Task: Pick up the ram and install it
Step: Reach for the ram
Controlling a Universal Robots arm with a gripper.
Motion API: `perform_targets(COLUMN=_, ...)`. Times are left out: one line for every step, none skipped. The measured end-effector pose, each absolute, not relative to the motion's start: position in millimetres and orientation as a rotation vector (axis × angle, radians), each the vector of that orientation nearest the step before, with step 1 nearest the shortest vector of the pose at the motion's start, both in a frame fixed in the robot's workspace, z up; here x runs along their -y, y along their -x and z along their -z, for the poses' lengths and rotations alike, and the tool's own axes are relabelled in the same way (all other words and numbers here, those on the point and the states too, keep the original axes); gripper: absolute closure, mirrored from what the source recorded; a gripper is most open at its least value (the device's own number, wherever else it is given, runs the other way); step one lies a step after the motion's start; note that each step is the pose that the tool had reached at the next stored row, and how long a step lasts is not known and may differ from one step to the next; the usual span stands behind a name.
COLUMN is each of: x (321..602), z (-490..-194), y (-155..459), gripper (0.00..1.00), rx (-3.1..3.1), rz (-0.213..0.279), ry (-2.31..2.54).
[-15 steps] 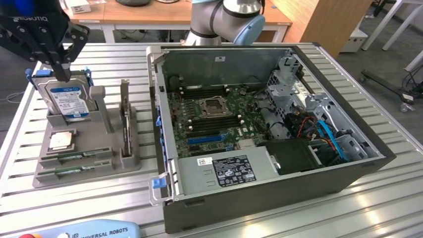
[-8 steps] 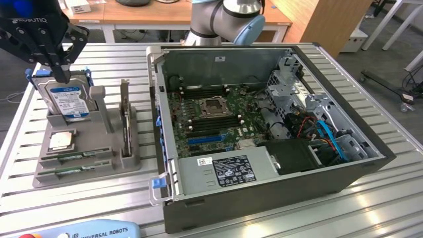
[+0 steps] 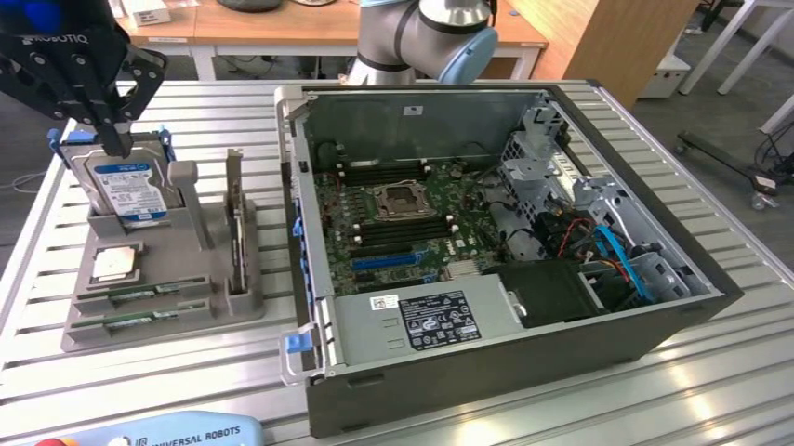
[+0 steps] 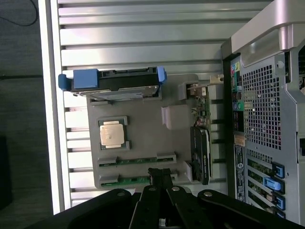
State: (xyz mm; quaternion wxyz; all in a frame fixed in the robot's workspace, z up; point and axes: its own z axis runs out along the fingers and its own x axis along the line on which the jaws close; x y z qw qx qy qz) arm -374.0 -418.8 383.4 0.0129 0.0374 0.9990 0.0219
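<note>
Two green ram sticks lie flat in slots at the near end of a grey holder tray (image 3: 174, 321): one ram (image 3: 143, 293) sits just behind the other ram (image 3: 134, 319). In the wrist view the same two show as one ram (image 4: 138, 161) and the other ram (image 4: 131, 180). My gripper (image 3: 114, 144) hangs well above the tray, over its ram end, fingers shut with nothing between them. In the wrist view the gripper (image 4: 159, 175) lines up over the end of the nearer ram stick.
The tray also holds a square silver processor (image 3: 114, 263) and an upright card (image 3: 236, 223). An open computer case (image 3: 496, 214) with its motherboard (image 3: 397, 209) stands at the exterior view's right. A teach pendant (image 3: 162, 432) lies at the table's near edge.
</note>
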Motion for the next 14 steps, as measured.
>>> perform_targets(x=419.1, z=-383.4, y=374.1, gripper=0.90, rx=-3.113, rz=-0.068, ry=-0.116)
perform_targets(x=419.4, z=-383.4, y=374.0, gripper=0.90, rx=-3.113, rz=-0.068, ry=-0.116)
perform_targets(x=419.7, z=-383.4, y=374.0, gripper=0.90, rx=-3.113, rz=-0.068, ry=-0.116)
perform_targets(x=420.2, z=-383.4, y=374.0, gripper=0.90, rx=-3.113, rz=-0.068, ry=-0.116)
perform_targets(x=420.8, z=-383.4, y=374.0, gripper=0.90, rx=-3.113, rz=-0.068, ry=-0.116)
perform_targets(x=421.4, z=-383.4, y=374.0, gripper=0.90, rx=-3.113, rz=-0.068, ry=-0.116)
perform_targets(x=422.1, z=-383.4, y=374.0, gripper=0.90, rx=-3.113, rz=-0.068, ry=-0.116)
perform_targets(x=422.7, z=-383.4, y=374.0, gripper=0.90, rx=-3.113, rz=-0.068, ry=-0.116)
perform_targets(x=423.3, z=-383.4, y=374.0, gripper=0.90, rx=-3.113, rz=-0.068, ry=-0.117)
perform_targets(x=424.2, z=-383.4, y=374.0, gripper=0.90, rx=-3.113, rz=-0.068, ry=-0.116)
perform_targets(x=425.0, z=-383.4, y=374.0, gripper=0.90, rx=-3.113, rz=-0.068, ry=-0.117)
perform_targets(x=425.9, z=-383.4, y=374.0, gripper=0.90, rx=-3.113, rz=-0.068, ry=-0.116)
perform_targets(x=426.8, z=-383.4, y=374.0, gripper=0.90, rx=-3.113, rz=-0.068, ry=-0.116)
perform_targets(x=427.5, z=-383.4, y=374.0, gripper=0.90, rx=-3.113, rz=-0.068, ry=-0.117)
